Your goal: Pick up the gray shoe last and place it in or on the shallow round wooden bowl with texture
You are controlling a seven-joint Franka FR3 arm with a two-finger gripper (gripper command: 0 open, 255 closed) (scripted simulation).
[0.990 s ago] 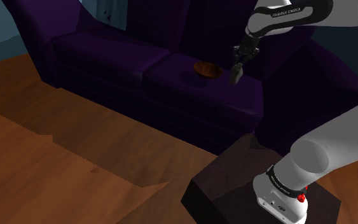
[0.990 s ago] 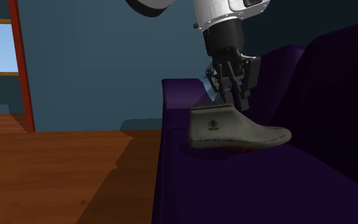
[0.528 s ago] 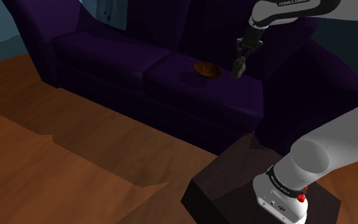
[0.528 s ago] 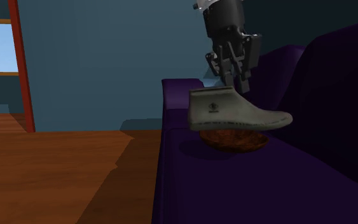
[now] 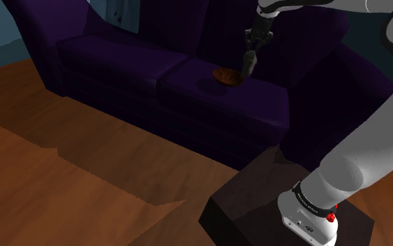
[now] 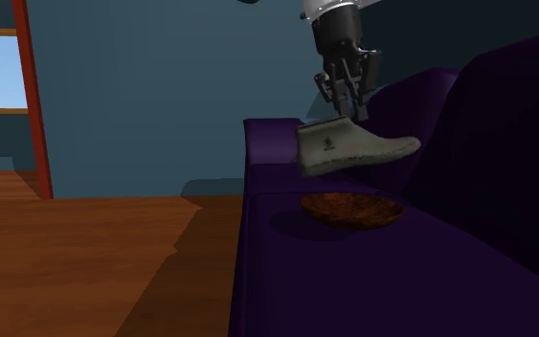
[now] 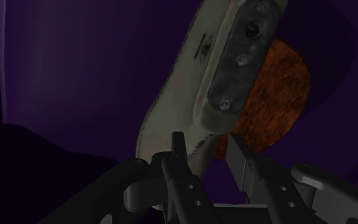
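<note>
The purple sofa (image 6: pixel 334 287) seat carries the bowl (image 6: pixel 351 211); my gripper (image 6: pixel 350 107), clamped on the grey shoe last (image 6: pixel 353 151), holds it just above the bowl. I should centre it there and lower gently before releasing.

A gap of open air lies between the shoe last (image 6: pixel 353 151) in the tool (image 6: pixel 348 110) and the bowl (image 6: pixel 351 211) beneath it. The sofa backrest (image 6: pixel 506 144) rises close alongside; the seat cushion (image 6: pixel 334 278) around the bowl offers room.
</note>
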